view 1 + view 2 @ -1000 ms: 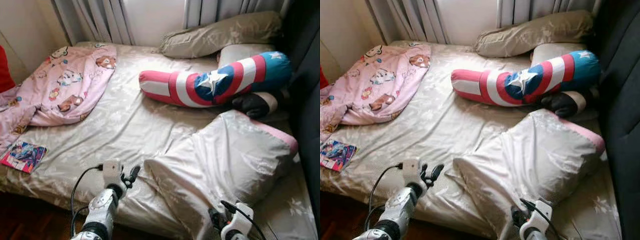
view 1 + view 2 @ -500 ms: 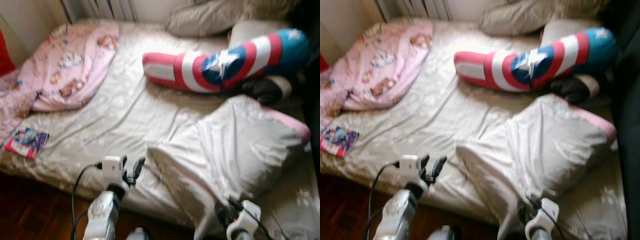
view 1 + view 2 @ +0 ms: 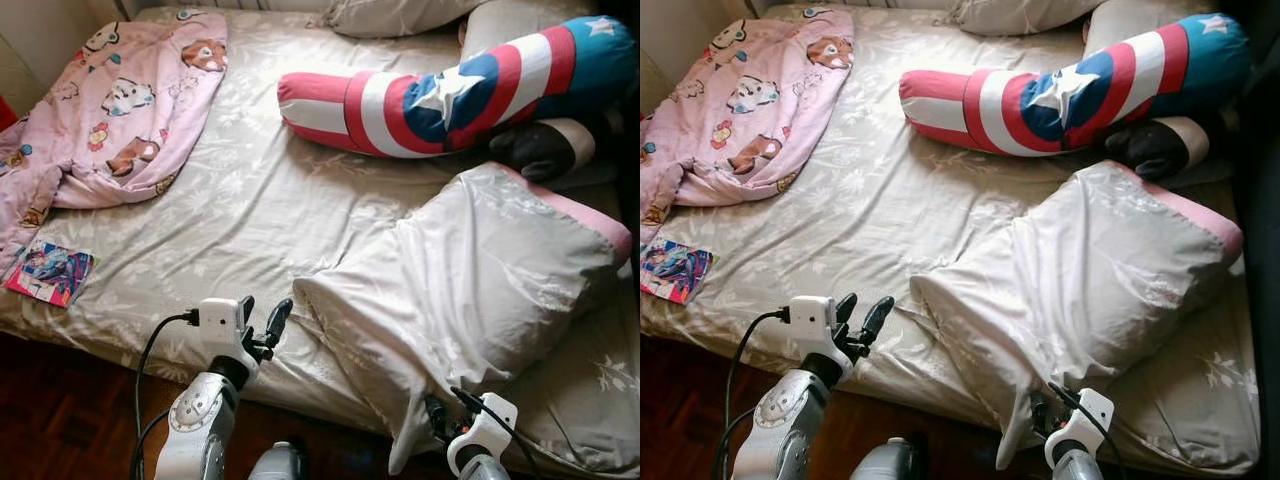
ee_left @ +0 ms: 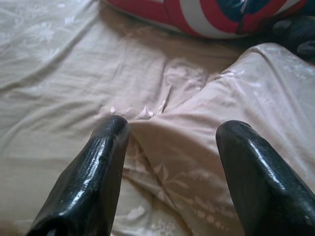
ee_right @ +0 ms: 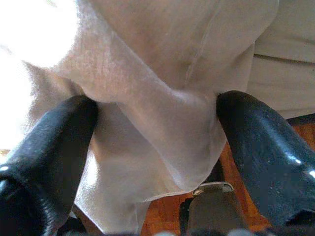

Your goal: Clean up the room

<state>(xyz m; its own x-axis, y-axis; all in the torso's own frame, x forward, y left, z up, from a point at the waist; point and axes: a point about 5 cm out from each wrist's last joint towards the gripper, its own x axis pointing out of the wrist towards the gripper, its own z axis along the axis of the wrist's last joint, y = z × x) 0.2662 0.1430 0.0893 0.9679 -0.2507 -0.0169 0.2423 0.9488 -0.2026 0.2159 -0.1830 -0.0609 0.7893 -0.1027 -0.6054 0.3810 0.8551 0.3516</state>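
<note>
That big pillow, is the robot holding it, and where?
No: the right gripper is open around the pillow's near corner flap. The left gripper is open.

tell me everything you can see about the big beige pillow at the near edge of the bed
The beige pillow lies flat across the bed's near right part, in a loose, wrinkled, satiny case with a faint leaf print and a pink band along its far end. Its near corner hangs over the mattress edge, between the right claw's fingers. The left claw, open, hovers beside its left corner.
</note>
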